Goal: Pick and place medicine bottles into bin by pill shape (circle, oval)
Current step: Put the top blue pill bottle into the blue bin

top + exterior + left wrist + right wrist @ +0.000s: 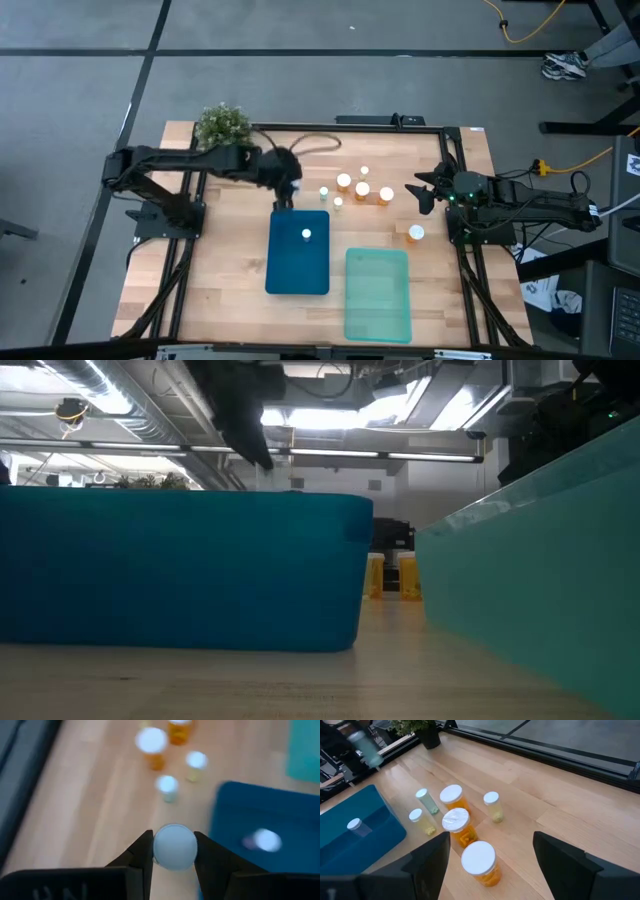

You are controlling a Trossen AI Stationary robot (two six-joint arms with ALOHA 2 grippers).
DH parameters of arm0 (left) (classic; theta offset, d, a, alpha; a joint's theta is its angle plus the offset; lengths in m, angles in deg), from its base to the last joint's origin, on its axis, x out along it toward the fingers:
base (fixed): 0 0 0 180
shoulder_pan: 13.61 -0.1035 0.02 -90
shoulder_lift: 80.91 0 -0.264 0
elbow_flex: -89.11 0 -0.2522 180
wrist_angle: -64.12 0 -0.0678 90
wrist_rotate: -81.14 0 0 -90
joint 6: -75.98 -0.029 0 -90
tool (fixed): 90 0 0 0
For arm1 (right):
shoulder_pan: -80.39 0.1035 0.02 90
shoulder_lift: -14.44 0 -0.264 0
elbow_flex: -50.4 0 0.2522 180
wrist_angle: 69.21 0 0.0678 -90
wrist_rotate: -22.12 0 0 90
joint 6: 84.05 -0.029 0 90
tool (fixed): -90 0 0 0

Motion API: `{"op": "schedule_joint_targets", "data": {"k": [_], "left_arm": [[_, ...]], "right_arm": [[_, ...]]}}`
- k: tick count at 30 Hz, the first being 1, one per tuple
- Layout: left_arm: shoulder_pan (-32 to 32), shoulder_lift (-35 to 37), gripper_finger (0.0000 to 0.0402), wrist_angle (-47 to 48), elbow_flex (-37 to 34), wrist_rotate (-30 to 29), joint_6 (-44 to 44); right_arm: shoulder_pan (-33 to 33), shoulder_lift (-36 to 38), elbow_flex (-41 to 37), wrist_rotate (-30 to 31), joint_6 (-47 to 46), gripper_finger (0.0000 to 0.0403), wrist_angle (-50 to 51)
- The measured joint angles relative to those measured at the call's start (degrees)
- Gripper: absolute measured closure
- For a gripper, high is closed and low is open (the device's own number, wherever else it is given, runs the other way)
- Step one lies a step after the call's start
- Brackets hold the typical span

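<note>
Left gripper (173, 851) clenches a white-capped bottle (174, 846) just beside the blue bin (260, 820); other bottles (167, 787) stand ahead. Right gripper (492, 852) waits, fingers spread.

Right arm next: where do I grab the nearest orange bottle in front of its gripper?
Take the nearest orange bottle by its orange body just under the white cap, coming straight ahead with the open right gripper. It stands upright; another bottle stands a little way beyond it.

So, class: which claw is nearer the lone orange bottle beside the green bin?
Right. The right claw hovers open just above-left of that orange bottle; the left claw, holding a pale bottle, is far across by the blue bin.
</note>
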Motion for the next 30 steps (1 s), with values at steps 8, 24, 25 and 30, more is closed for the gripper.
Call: {"op": "schedule_joint_targets", "data": {"k": [8, 24, 25, 30], "left_arm": [[9.1, -0.5, 0.0301, 1.5, 0.0, 6.3, -1.9], [7.4, -0.5, 0.0301, 9.2, 0.0, 8.7, -3.8], [7.2, -0.4, 0.0301, 9.9, 0.0, 8.7, -3.9], [5.4, 2.8, 0.0301, 13.5, 0.0, 8.0, -4.9]], "right_arm": [[0.0, 0.0, 0.0, 0.0, -0.1, 0.0116, 0.0], [0.0, 0.0, 0.0, 0.0, -0.1, 0.0116, 0.0], [0.0, 0.0, 0.0, 0.0, -0.1, 0.0116, 0.0], [0.0, 0.0, 0.0, 0.0, 0.0, 0.0116, 0.0]]}}
